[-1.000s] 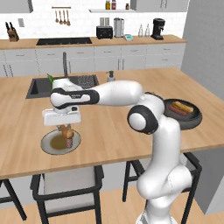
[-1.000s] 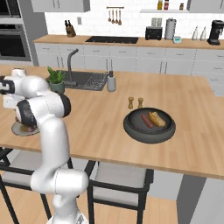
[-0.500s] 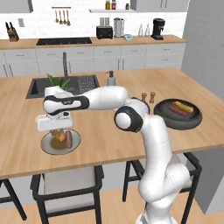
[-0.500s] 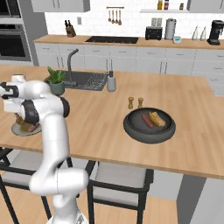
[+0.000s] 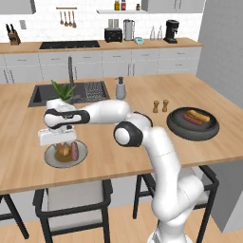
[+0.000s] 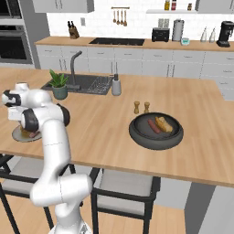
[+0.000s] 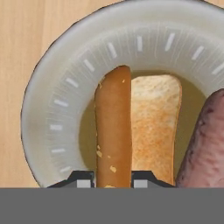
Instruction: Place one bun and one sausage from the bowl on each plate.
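Gripper: the gripper [image 5: 58, 138] hung just above the grey plate [image 5: 80, 156] at the near left of the tabletop [image 5: 123, 142]. One second before it sat higher, right over the plate; half a second before it had already begun to come down. Now it stood a little lower again.
Gripper state: in the hand view the two tips [image 7: 113, 180] stood on either side of the bun's near end, apart from each other. I judged it still closed on the bun.
Plate contents: a bun [image 7: 135, 127], split, was held just over the middle of the grey plate [image 7: 57, 100]. A sausage [image 7: 203, 140] lay beside it at the right edge of that view. Only the sausage rested on the plate.
Bowl: the dark bowl [image 6: 156, 135] sat well apart at the far right of the tabletop, near the salt and pepper shakers [image 6: 140, 107]. It held one more bun [image 6: 164, 123] and one more sausage [image 6: 153, 126].
What changed: the arm came down toward the plate; the bun came with it.
Meaning: first plate had its sausage, the bun still being set down. About half the task done.
Second plate: I could not find the blue plate in these views.
Next, as a guess: let go of the bun on the plate, then rise.
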You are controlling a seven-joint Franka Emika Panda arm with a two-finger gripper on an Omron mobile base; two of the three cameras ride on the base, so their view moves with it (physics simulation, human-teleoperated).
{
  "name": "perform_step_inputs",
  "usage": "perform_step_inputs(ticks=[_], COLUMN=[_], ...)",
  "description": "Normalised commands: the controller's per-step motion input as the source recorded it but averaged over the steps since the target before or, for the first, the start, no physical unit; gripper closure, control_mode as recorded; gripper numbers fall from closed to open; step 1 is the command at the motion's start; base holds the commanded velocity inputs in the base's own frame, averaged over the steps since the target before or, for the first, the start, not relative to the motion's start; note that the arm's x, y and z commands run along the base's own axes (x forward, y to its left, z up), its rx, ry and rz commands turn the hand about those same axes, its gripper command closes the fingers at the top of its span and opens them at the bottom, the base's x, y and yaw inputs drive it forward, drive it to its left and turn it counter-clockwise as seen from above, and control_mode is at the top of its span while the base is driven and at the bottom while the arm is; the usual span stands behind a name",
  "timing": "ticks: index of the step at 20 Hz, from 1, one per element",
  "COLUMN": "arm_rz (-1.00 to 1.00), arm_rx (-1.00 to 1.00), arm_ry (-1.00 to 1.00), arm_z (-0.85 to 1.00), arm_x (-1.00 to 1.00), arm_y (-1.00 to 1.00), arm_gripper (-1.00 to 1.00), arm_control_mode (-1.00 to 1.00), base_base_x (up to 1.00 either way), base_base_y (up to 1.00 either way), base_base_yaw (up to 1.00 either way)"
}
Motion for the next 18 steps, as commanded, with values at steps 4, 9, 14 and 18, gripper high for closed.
perform_step_inputs(ticks=[4,9,14,18], arm_rz=[0.0,0.0,0.01,0.1], arm_rx=[0.0,0.0,0.01,0.0], arm_ry=[0.0,0.0,0.0,-0.03], arm_z=[-0.01,0.0,0.18,0.17], arm_x=[0.0,0.0,-0.09,-0.51], arm_y=[0.03,0.0,-0.36,-0.99], arm_gripper=[-1.0,-1.0,-1.0,-1.0], arm_control_mode=[-1.0,-1.0,-1.0,-1.0], base_base_x=[0.0,0.0,0.0,0.0], base_base_y=[0.0,0.0,0.0,0.0], base_base_yaw=[0.0,0.0,0.0,0.0])
